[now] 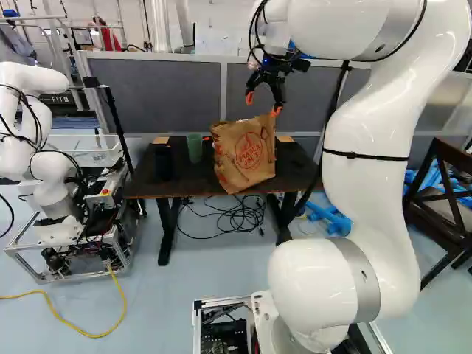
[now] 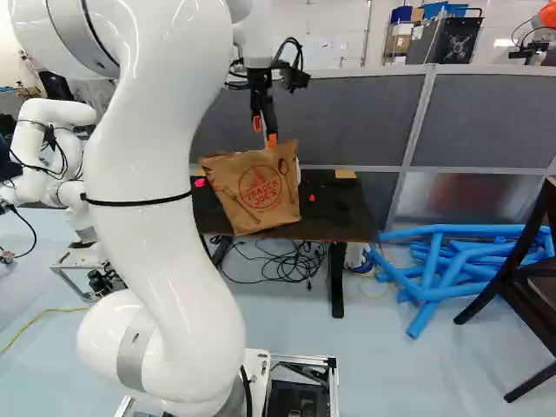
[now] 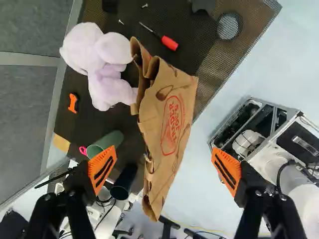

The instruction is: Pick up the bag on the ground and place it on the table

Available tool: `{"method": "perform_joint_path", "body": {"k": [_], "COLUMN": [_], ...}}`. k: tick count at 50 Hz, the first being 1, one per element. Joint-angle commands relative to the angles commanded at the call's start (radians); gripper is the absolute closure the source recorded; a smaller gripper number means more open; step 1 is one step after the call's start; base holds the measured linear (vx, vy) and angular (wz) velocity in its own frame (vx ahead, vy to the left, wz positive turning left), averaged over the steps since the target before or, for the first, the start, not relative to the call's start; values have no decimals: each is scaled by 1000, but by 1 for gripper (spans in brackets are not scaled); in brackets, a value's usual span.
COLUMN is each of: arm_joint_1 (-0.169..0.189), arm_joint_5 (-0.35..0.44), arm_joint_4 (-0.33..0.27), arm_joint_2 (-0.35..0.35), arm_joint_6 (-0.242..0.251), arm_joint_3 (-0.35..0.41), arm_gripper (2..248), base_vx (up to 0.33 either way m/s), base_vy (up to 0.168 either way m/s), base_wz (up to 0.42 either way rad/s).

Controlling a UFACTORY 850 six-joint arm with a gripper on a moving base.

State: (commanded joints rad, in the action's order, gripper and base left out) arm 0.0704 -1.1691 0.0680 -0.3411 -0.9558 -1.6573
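Observation:
Above the table (image 1: 295, 168), my gripper (image 1: 262, 105) stands open near the top of the brown paper bag (image 1: 245, 156). The bag sits at the table's front edge, tilted, its lower part overlapping that edge in the left base view. In the right base view the bag (image 2: 259, 189) shows red print and the fingers hang just over its top. In the wrist view the gripper (image 3: 164, 167) has its orange pads wide apart; the bag (image 3: 167, 124) lies below and ahead, between their lines, ungripped.
On the table are a pale plush toy (image 3: 107, 69), a green cup (image 3: 105, 143), a dark cup (image 3: 124, 181) and a red-handled screwdriver (image 3: 168, 43). Cables (image 1: 240, 215) lie underneath. Another robot (image 1: 51, 162) stands left; blue tubes (image 2: 460, 261) and a chair (image 2: 530, 287) are right.

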Motion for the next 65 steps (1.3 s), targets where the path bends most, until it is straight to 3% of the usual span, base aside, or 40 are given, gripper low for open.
{"method": "perform_joint_path", "body": {"k": [36, 65], "arm_joint_1": [0, 0], "arm_joint_5": [0, 0], "arm_joint_4": [-27, -27], "arm_joint_2": [37, 37], "arm_joint_6": [0, 0], "arm_joint_3": [-13, -13], "arm_gripper": [3, 3], "base_vx": [-2, -103], "base_vy": [-1, -6], "base_wz": [3, 5]}}
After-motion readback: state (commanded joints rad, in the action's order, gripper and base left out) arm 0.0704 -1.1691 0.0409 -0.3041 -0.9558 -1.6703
